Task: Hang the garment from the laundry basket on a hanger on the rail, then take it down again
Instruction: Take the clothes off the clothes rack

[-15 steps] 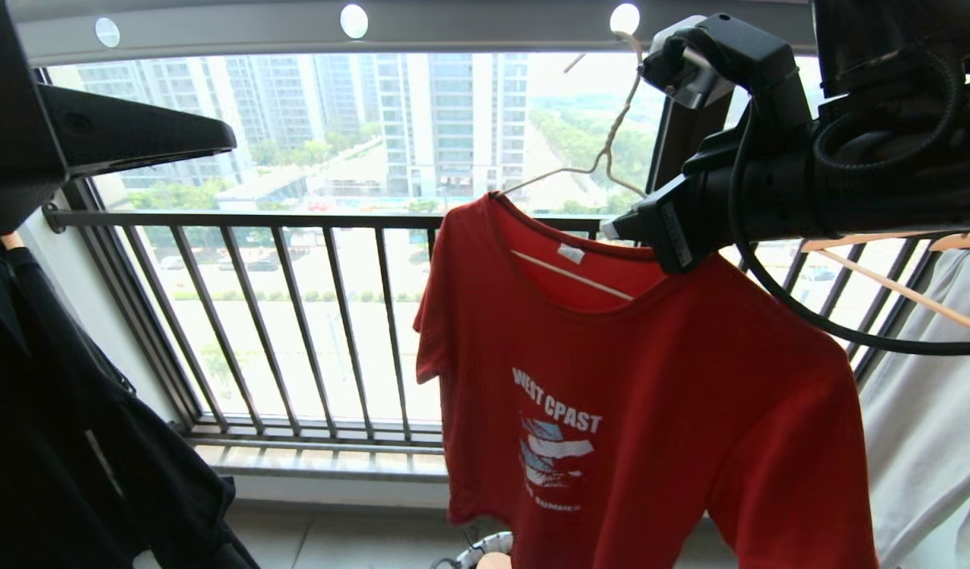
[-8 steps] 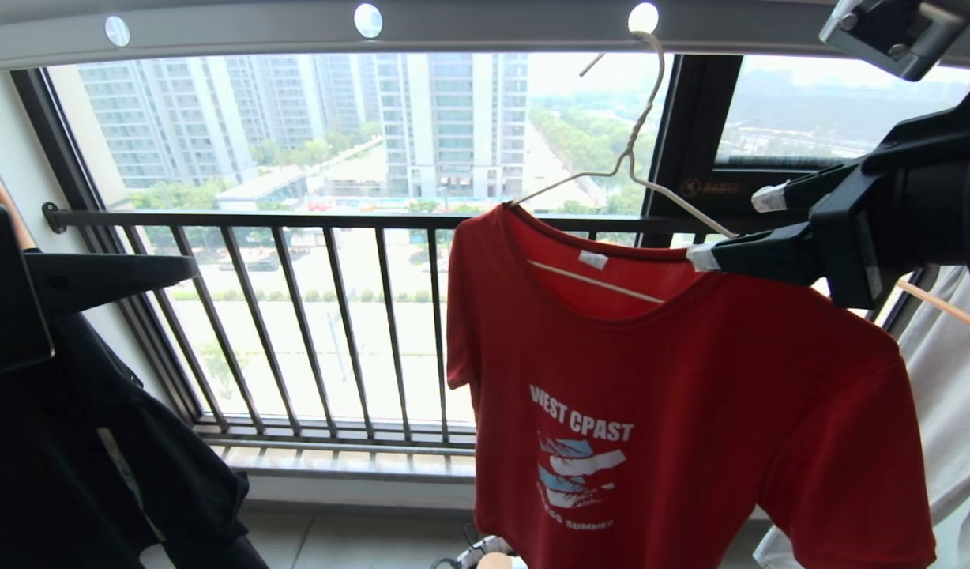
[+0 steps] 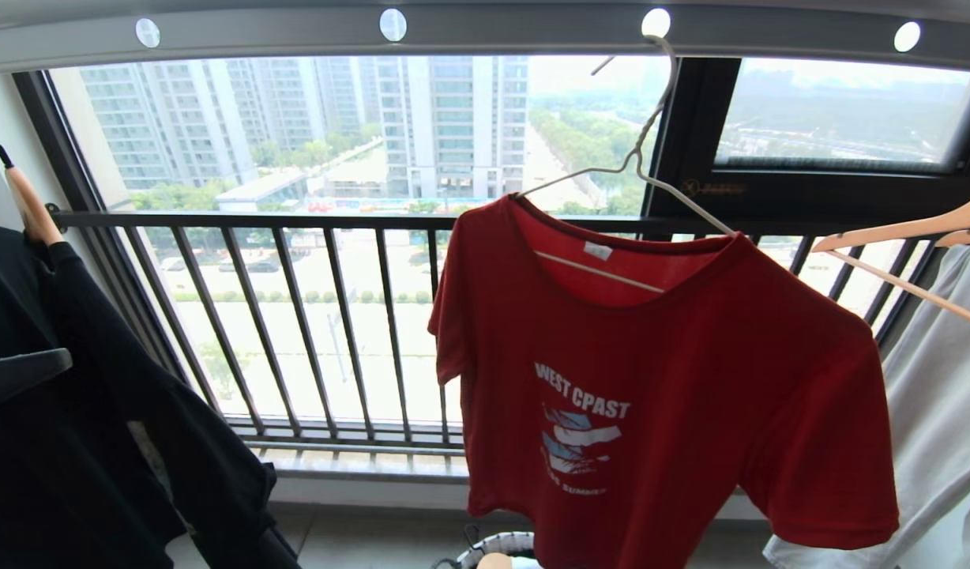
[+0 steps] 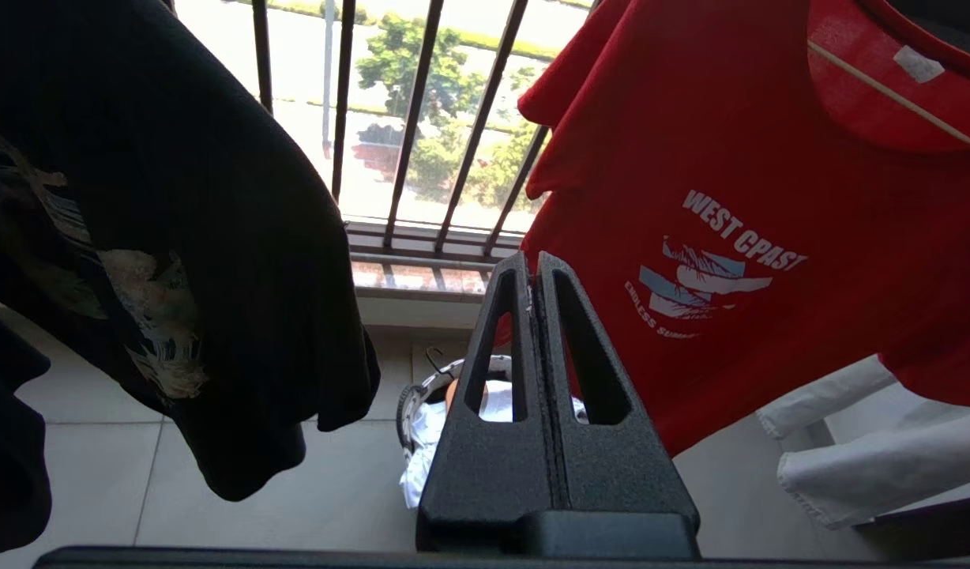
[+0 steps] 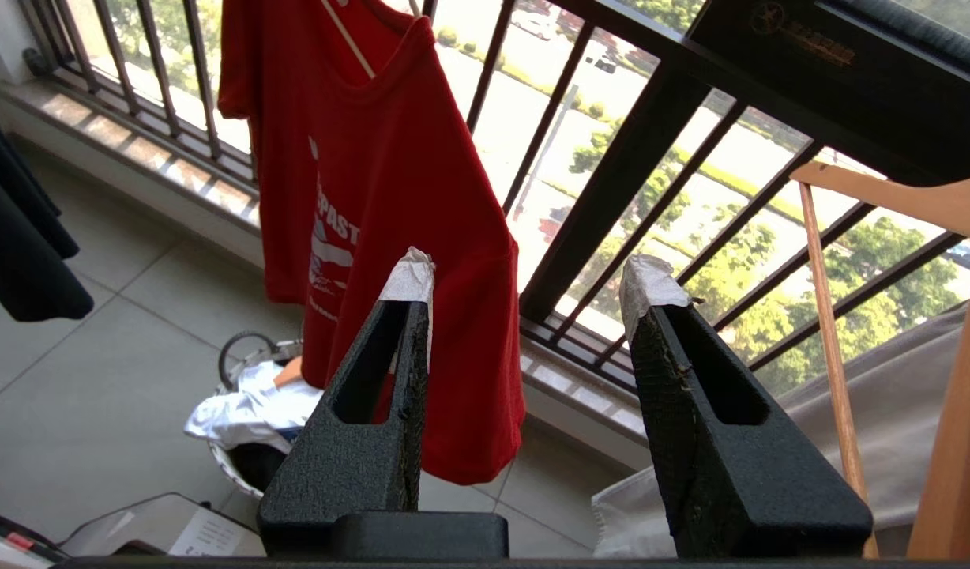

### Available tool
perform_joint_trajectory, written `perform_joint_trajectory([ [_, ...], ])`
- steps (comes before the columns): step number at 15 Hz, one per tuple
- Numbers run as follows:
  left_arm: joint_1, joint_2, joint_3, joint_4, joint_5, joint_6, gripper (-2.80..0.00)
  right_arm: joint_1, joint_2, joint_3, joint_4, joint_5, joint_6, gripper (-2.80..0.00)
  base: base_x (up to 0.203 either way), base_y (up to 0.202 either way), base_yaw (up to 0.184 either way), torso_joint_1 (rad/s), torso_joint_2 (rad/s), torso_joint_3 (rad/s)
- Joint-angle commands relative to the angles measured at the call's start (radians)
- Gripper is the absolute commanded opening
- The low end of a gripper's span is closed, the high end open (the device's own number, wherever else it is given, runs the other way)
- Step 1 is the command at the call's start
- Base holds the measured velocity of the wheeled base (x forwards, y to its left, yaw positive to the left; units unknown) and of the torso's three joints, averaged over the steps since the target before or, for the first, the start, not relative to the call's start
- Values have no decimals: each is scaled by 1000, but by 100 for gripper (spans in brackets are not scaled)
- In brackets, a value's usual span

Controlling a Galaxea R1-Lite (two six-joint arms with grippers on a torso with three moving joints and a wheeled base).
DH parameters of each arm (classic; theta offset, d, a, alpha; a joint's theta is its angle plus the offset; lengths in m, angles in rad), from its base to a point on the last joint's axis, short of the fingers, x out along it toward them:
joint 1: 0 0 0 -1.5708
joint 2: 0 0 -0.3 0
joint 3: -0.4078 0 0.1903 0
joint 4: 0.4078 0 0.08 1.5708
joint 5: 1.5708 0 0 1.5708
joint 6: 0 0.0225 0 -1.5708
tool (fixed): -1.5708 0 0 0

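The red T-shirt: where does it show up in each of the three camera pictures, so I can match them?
Head view: red T-shirt hangs right of centre, on the white hanger hooked in the rail.
Left wrist view: upper right, behind the shut left fingers.
Right wrist view: upper left, behind the open right fingers.
Shared landmark: the dark window railing behind the shirt.

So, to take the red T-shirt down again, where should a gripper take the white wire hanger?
Probably the bare neck of the wire hanger, just below its hook in the rail, coming from the robot's side. That stretch stands clear above the red T-shirt; cloth covers only the outer parts of its shoulders.
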Motion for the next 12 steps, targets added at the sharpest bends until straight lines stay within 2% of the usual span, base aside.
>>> perform_joint_trajectory([
  [1, 67, -151, 41, 0, 0, -5, -280, -117, -203, 20, 34, -2, 12, -280, 0, 0, 0, 0, 0, 0],
  [5, 311, -377, 89, 3, 0, -14, -280, -318, -363, -5, 61, -19, 47, -280, 0, 0, 0, 0, 0, 0],
  [7, 401, -489, 92, 44, -5, -12, -280, -416, -405, -62, 91, -25, 48, -280, 0, 0, 0, 0, 0, 0],
  [9, 427, -587, 103, 153, -32, -2, -280, -434, -455, -68, 171, -12, 46, -280, 0, 0, 0, 0, 0, 0],
  [12, 441, -708, 235, 187, -61, 35, -280, -453, -538, 13, 243, 27, 47, -280, 0, 0, 0, 0, 0, 0],
])
